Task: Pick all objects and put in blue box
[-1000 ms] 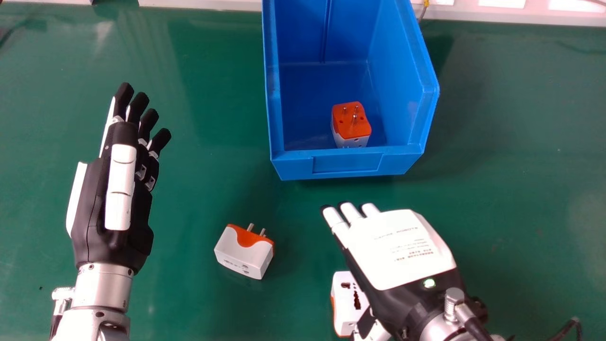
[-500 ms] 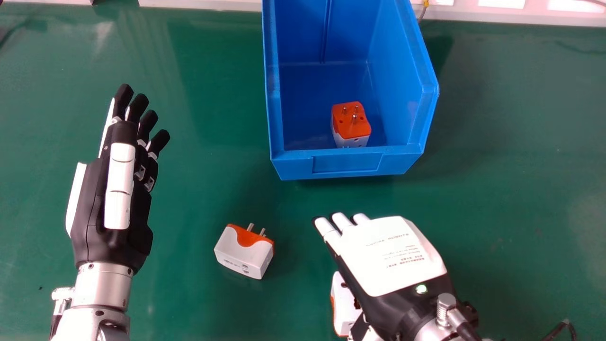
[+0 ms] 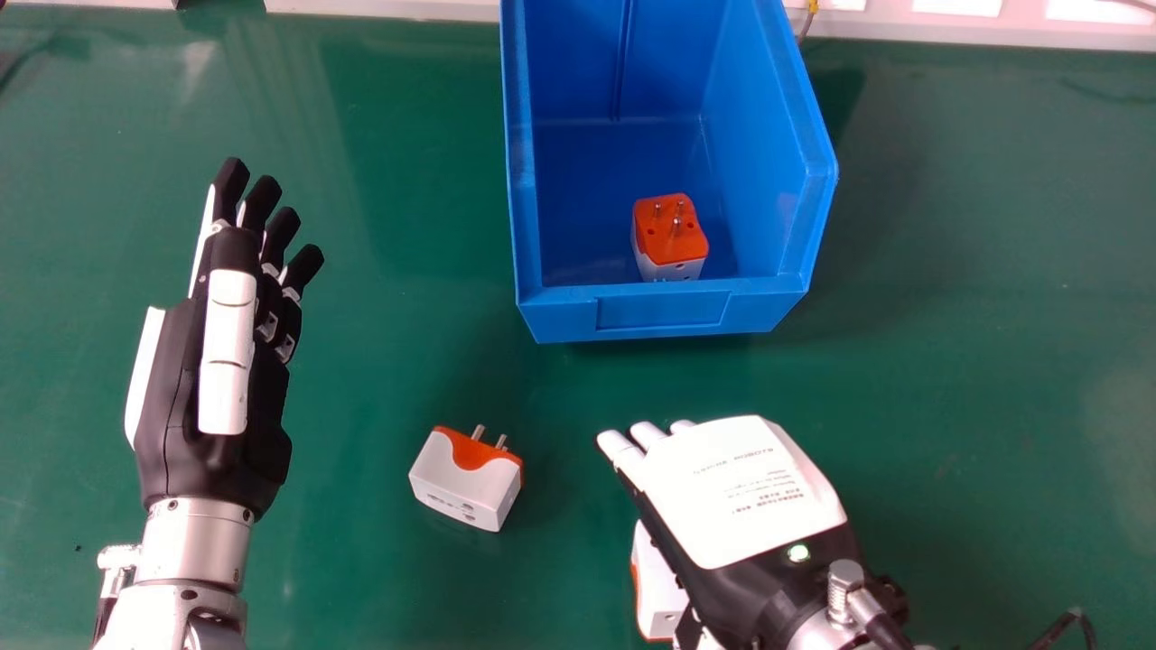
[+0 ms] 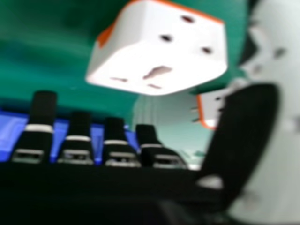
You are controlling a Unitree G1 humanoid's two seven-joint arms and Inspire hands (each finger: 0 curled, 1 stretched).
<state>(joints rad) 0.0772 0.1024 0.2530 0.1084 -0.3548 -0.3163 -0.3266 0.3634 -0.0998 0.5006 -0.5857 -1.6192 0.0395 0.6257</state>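
- Box (image 3: 664, 314), blue, stands toward twelve o'clock on our green bench (image 3: 379, 361) in the head view; inside, near the front wall, sits one orange-and-white adapter (image 3: 670, 235), prongs up.
- Toward seven o'clock we see a second adapter (image 3: 461, 483) on the bench.
- A third adapter (image 3: 657, 591), toward half past five, is partly hidden by our right hand (image 3: 745, 501), its fingers straight and gripping nothing.
- Our left hand (image 3: 217, 388), at nine o'clock, is open, fingers fanned.
- In the right hand view, we find the third adapter just beyond our outstretched fingers (image 4: 79, 126), thumb (image 4: 246, 126) apart.
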